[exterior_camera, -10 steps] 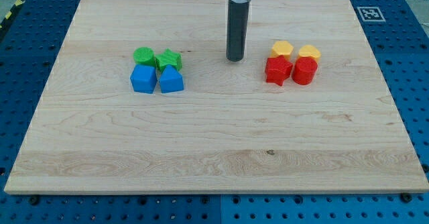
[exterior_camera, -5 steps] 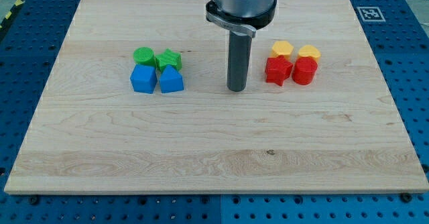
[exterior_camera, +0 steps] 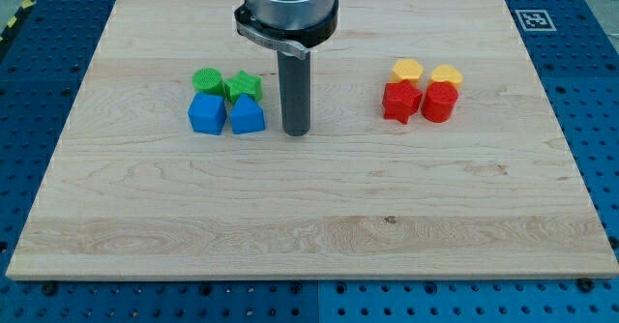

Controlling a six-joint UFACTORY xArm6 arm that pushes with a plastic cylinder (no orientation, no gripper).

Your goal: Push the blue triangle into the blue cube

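Note:
The blue triangle (exterior_camera: pixel 247 117) sits left of the board's middle, with the blue cube (exterior_camera: pixel 206 114) right beside it on its left, touching or nearly so. My tip (exterior_camera: pixel 296 131) rests on the board just right of the blue triangle, a small gap apart from it. The rod rises straight up to the arm's grey flange at the view's top.
A green round block (exterior_camera: pixel 207 79) and a green star (exterior_camera: pixel 245 85) sit just above the two blue blocks. At the right stand two red blocks (exterior_camera: pixel 401 102) (exterior_camera: pixel 439 102) with two yellow blocks (exterior_camera: pixel 407 70) (exterior_camera: pixel 446 74) above them. The wooden board (exterior_camera: pixel 309 226) lies on a blue pegboard.
My tip has moved toward the camera and then left, from near the red blocks to just right of the blue triangle. No block has moved.

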